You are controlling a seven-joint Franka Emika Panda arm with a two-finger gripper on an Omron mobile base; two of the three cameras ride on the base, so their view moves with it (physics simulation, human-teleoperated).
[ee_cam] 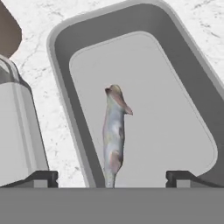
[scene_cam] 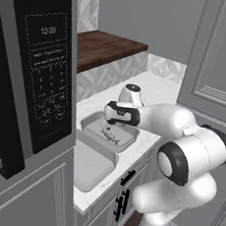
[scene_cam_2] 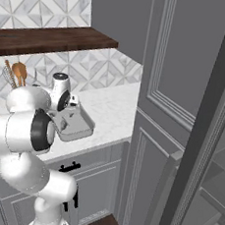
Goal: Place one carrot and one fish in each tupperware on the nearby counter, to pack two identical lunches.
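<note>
Two grey tupperware trays sit side by side on the white marble counter (scene_cam: 156,92). A pale grey fish (ee_cam: 114,131) lies lengthwise on the floor of the farther tupperware (ee_cam: 166,113), and shows there too from the base as the fish (scene_cam: 110,133) in that tupperware (scene_cam: 90,118). My gripper (ee_cam: 111,179) hangs just above this tray, open, its fingertips (ee_cam: 41,178) wide on either side of the fish's tail and touching nothing. The nearer tupperware (scene_cam: 92,164) holds nothing I can see; its wall (ee_cam: 19,131) shows at the left. The carrot is out of view.
A black microwave (scene_cam: 45,68) stands close on the left, over the nearer tray. A dark wooden shelf (scene_cam: 104,47) runs above the counter's back. A tall grey cabinet (scene_cam: 213,71) bounds the right side. Wooden utensils (scene_cam_2: 17,74) stand at the back wall.
</note>
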